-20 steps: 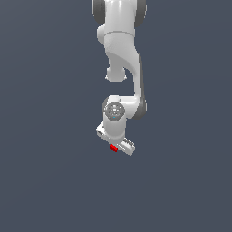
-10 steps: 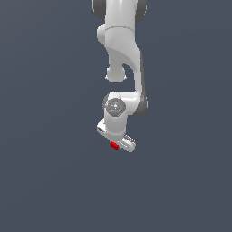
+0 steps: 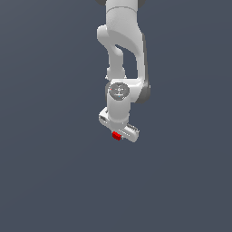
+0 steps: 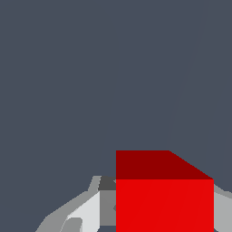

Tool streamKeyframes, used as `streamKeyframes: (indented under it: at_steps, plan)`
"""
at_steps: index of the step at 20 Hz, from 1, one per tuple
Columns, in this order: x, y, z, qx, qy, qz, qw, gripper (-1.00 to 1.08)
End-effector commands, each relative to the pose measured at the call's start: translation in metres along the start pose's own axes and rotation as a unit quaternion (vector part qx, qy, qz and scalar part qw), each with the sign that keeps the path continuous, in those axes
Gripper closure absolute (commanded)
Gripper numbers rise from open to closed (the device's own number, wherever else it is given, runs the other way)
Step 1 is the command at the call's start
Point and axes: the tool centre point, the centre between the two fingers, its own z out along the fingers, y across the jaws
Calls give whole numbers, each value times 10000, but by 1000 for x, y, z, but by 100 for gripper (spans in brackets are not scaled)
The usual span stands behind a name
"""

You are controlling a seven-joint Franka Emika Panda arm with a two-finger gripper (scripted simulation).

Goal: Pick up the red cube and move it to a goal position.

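A flat, dark slate-blue ground point(image 3: 50, 181) fills the whole exterior view, with no seam, edge or horizon to part floor from wall. Its tone is nearly even, only slightly lighter toward the lower part. The wrist view shows the same plain grey-blue surface point(image 4: 68, 77), crossed by faint, soft-edged bands of slightly different shade. The light is diffuse and even.

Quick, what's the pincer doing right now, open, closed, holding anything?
Pincer: closed on the red cube, fingers on both sides of it.
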Motion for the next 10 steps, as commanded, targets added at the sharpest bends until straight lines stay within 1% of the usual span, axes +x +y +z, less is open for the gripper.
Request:
streamKeyframes:
  at_steps: [1,6,10]
  plan:
    - [-9,2,-11,2,2,0,10000,108]
    - [-20,5,-27,2,2,0,10000,108]
    - [-23,6,-33,0,4,2,10000,108]
